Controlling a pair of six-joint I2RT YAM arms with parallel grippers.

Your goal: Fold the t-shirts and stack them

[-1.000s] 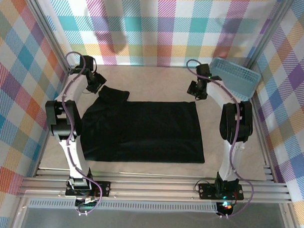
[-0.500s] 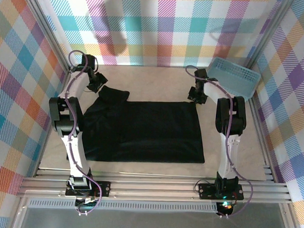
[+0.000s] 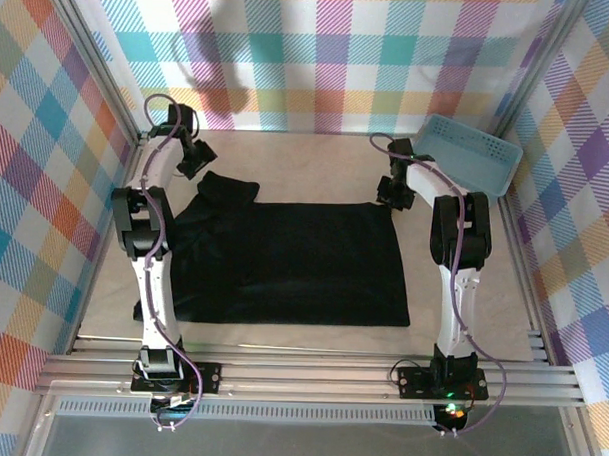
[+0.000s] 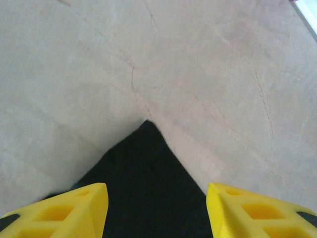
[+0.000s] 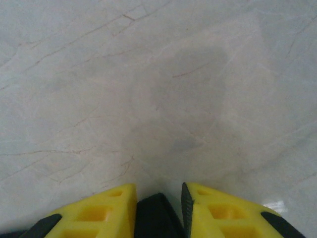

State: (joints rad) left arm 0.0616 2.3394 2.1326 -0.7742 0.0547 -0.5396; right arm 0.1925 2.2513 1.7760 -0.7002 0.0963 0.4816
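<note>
The black t-shirt (image 3: 293, 263) lies spread flat across the middle of the table (image 3: 307, 158), its far-left end rumpled into a small hump. The left gripper (image 4: 156, 189) sits at that end with its fingers well apart and a pointed corner of cloth lying between them. The right gripper (image 5: 158, 192) is at the far-right corner, fingers drawn narrow with dark cloth filling the gap — whether they actually bite I cannot tell. If one side lifted while the other was loose, the t-shirt would likely drag askew, and a shallow pinch on so small a tip could slip out. From above, both sets of fingertips are hidden under the wrists, and black folds on black cloth hardly read — sleeves and neckline are hard to place. The light blue basket (image 3: 472, 159) sits in the far-right corner, apart from the t-shirt.
</note>
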